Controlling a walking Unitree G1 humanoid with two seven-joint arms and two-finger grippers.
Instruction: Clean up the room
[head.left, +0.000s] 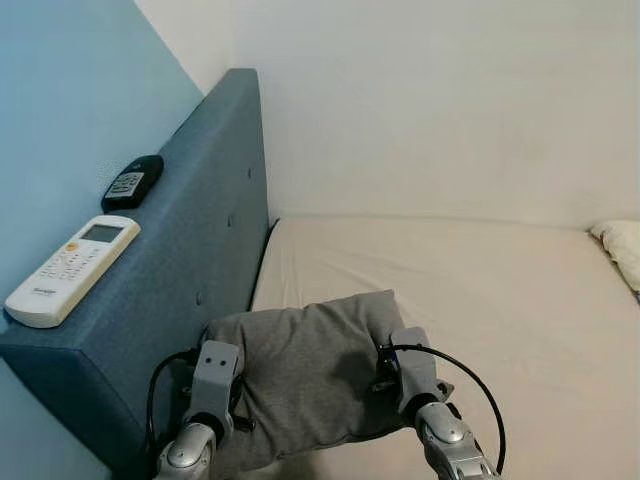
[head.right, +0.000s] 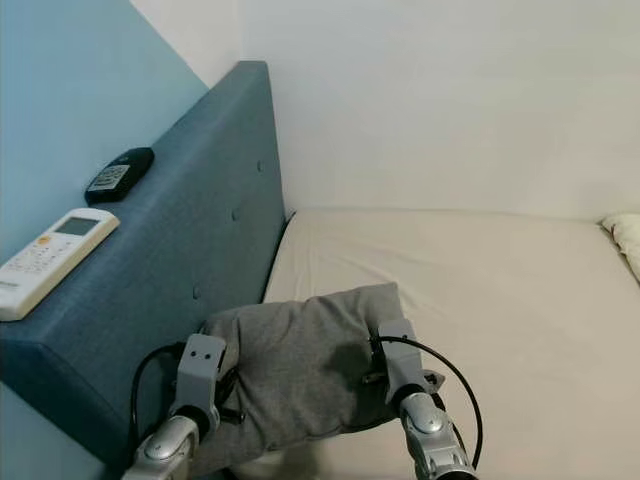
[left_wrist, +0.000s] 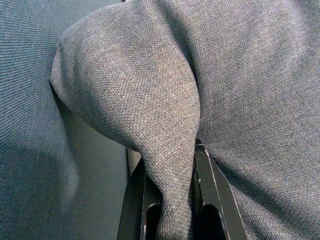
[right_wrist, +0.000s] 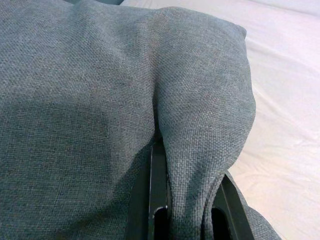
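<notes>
A grey pillow (head.left: 305, 365) hangs between my two arms over the near left corner of the cream bed (head.left: 470, 290), next to the blue headboard (head.left: 190, 250). My left gripper (left_wrist: 172, 205) is shut on the pillow's left edge, with a fold of grey cloth pinched between its black fingers (left_wrist: 206, 185). On the pillow's right edge my right gripper (right_wrist: 187, 200) is shut too, and cloth bulges out between its fingers (right_wrist: 157, 185). In the eye views, both wrists (head.left: 215, 375) (head.left: 412, 372) press against the pillow's sides.
A white remote (head.left: 72, 268) and a black remote (head.left: 133, 181) lie on top of the headboard. A white pillow (head.left: 622, 250) sits at the bed's far right edge. A pale wall (head.left: 450, 100) runs behind the bed, a blue wall (head.left: 60, 100) on the left.
</notes>
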